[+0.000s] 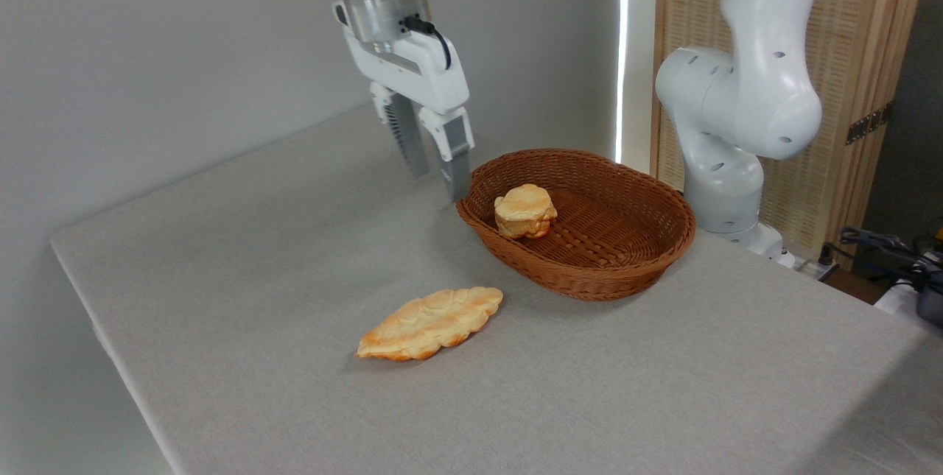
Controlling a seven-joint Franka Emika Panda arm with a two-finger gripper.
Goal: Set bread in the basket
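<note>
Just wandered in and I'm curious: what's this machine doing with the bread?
A white robot arm is putting bread into a basket. The small round roll already sits inside it, near the left end. The arm's hand hangs empty and open just left of the basket, above the table. A longer braided bread lies on the table in front, untouched.

soft, even indoor light fills the scene, with a thin overexposed strip of daylight (627, 48) blown out white between the wall and the slatted screen. shadows are faint and diffuse: a pale one lies on the table (221, 254) under the braided bread (431, 324), another beside the basket (648, 254). focus is fairly sharp throughout, slightly grainy, with no obvious edge distortion.
</note>
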